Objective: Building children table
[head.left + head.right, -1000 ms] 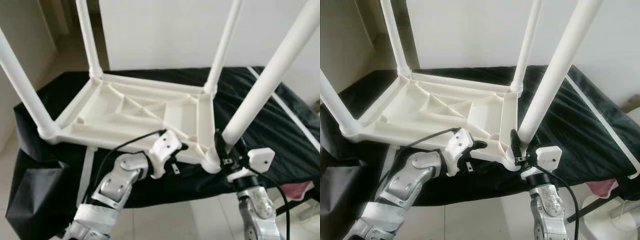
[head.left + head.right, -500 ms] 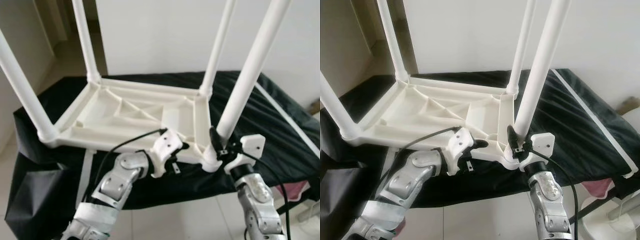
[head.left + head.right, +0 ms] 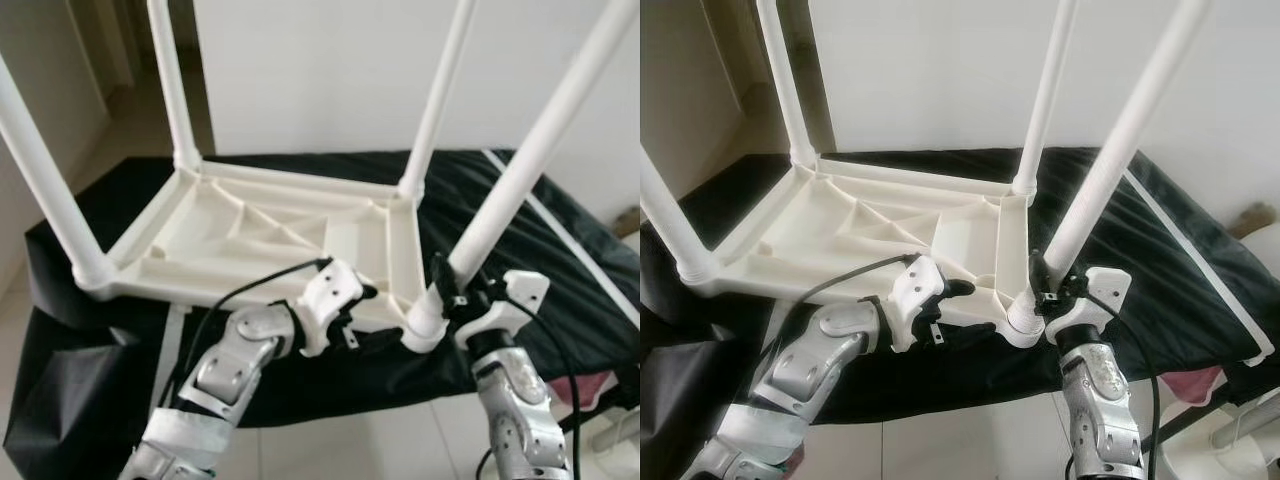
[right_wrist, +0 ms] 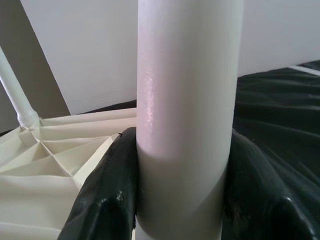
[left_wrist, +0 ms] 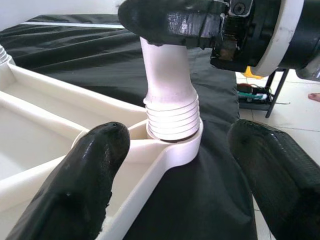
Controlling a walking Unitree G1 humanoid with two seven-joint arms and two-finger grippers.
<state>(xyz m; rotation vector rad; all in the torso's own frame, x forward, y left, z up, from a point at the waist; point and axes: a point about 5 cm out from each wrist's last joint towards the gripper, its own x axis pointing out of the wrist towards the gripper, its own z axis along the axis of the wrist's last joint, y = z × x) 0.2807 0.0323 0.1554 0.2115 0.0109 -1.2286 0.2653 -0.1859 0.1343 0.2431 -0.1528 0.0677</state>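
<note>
White plastic children's table point(image 3: 270, 235), upside down on a desk covered with black cloth point(image 3: 560, 250), ribbed underside facing up. Four white legs: far left leg point(image 3: 172, 85) and far right leg point(image 3: 438, 95) upright in their corner sockets; near left leg point(image 3: 45, 180) standing in its socket at the front left corner; near right leg point(image 3: 530, 160) leaning to the right, its ribbed lower end seated in the front right corner socket point(image 5: 172, 145). Right hand point(image 3: 450, 295): fingers point(image 4: 107, 195) pressed against both sides of the near right leg just above the socket, pinching it. Left hand point(image 5: 170, 165): at the table's front edge beside the same corner, fingers point(image 5: 87, 180) spread wide, one finger over the table frame, the other over the black cloth, the socket between them but not touched. Black cable point(image 3: 250, 290) running from the left arm to the left wrist. White wall point(image 3: 320, 70) behind the desk; pale tiled floor point(image 3: 350, 450) below its front edge. Pink item point(image 3: 600, 385) low at the right beside the desk, nature cannot be told. In the left wrist view, a black stand point(image 5: 272, 95) and small items on the floor past the desk
</note>
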